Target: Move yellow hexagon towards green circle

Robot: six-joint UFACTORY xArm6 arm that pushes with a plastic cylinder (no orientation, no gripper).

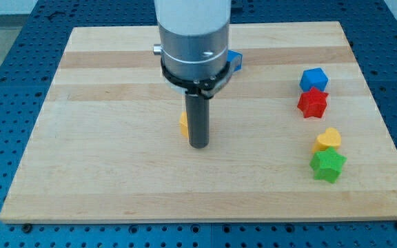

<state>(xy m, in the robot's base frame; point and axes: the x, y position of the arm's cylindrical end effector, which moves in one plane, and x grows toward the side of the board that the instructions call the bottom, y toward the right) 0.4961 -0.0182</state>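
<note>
My tip (198,145) rests on the wooden board (116,172) near its middle. A yellow block (183,125), its shape mostly hidden behind the rod, shows only as a small edge just to the left of my tip, touching or nearly touching it. No green circle shows in this view. A green star (328,164) lies at the view's right, with a yellow heart-like block (328,140) just above it.
A blue block (313,78) and a red star (313,103) lie at the upper right. Another blue block (235,60) peeks out from behind the arm's grey body near the top centre. The board sits on a blue perforated table.
</note>
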